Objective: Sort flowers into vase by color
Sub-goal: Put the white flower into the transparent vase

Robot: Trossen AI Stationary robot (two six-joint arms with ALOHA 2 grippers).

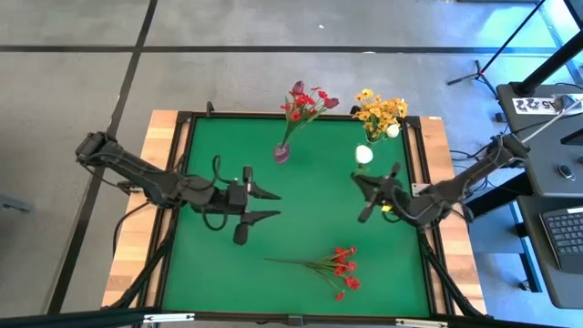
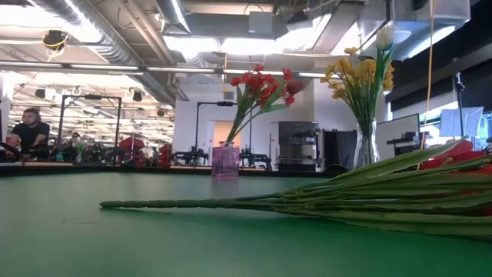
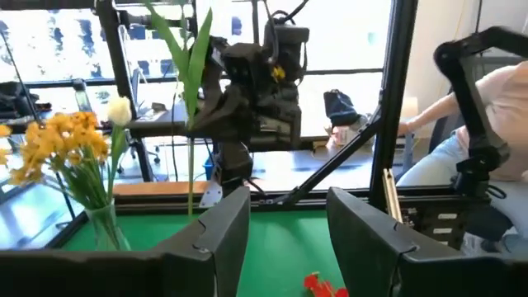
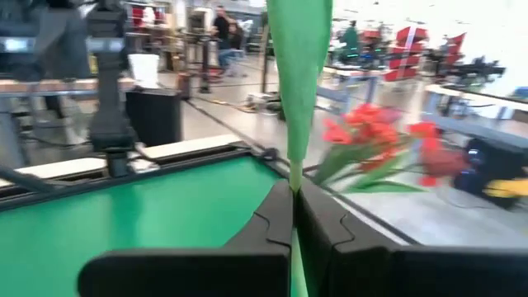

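Note:
My right gripper (image 1: 367,193) is shut on a white tulip, whose blossom (image 1: 363,155) shows just beyond the fingers, near the clear vase (image 1: 373,134). That vase holds yellow-orange sprays and another white tulip (image 1: 393,130). A purple vase (image 1: 281,152) holds red sprays and dark tulips. A red spray (image 1: 335,265) lies flat on the green mat at the near side. My left gripper (image 1: 267,205) is open and empty over the mat's left middle. In the left wrist view the held tulip's stem and leaves (image 3: 191,91) stand upright in front of the right arm. My right gripper pinches the tulip's green stem (image 4: 294,175) between its two fingers, where a broad leaf rises from it. The fingers come level from the table's right side and lie across the stem. The tulip stands upright, lifted clear of the mat (image 3: 191,198).
The raised black frame (image 1: 187,182) borders the green mat. The red spray's long stems (image 2: 254,205) stretch across the near part of the mat. A person sits beyond the table's right side (image 3: 503,124). Another person is far back in the room (image 2: 31,129).

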